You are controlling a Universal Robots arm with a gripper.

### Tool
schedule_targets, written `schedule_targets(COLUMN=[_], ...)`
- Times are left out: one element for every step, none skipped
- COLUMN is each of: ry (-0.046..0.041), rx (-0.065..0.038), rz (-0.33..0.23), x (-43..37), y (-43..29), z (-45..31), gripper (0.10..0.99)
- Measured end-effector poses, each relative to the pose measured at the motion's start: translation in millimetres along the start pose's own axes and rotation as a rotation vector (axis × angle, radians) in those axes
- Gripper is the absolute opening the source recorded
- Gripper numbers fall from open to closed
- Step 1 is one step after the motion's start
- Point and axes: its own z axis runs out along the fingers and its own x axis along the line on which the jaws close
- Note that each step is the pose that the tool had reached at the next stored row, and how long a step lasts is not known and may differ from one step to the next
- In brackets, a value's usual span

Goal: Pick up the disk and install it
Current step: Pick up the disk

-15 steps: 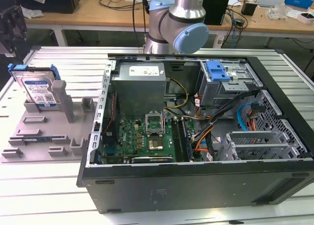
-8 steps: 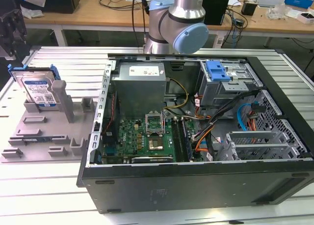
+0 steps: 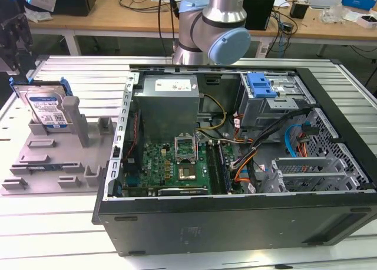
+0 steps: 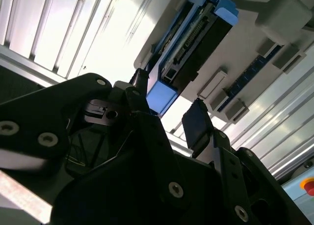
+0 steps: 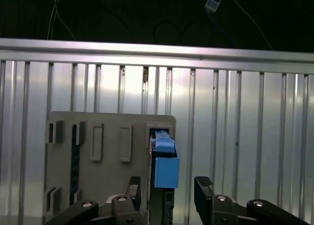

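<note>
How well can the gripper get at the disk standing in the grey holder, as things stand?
Probably yes. In the first wrist view the open gripper straddles the blue-framed edge of the disk, one finger each side, and nothing lies between them.

Silver arm (image 3: 227, 5), pale blue joint caps (image 3: 231, 46), black screw-studded tool (image 5: 168, 186)

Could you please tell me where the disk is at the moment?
The disk sits propped in the grey fixture on the exterior view's left, outside the computer case, with the open gripper straddling one end.
</note>
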Motion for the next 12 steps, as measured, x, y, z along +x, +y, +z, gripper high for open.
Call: schedule_targets(ry=[0.0,0.0,0.0,0.0,0.0,0.0,0.0,0.0,0.0,-0.0001,0.0,0.0], rx=[0.0,0.0,0.0,0.0,0.0,0.0,0.0,0.0,0.0,0.0,0.0,0.0], rz=[0.0,0.0,0.0,0.0,0.0,0.0,0.0,0.0,0.0,0.0,0.0,0.0], x=[0.2,0.3,0.4,0.4,0.4,0.5,0.5,0.6,0.6,0.6,0.6,0.6], y=[0.0,-0.1,-0.1,-0.1,-0.1,-0.1,-0.2,-0.2,-0.2,-0.2,-0.2,-0.2], z=[1.2,2.4,3.8,4.5,5.3,6.1,6.8,8.2,9.1,10.3,11.6,12.9], gripper=[0.557,0.557,0.557,0.557,0.557,0.557,0.557,0.557,0.557,0.557,0.557,0.557])
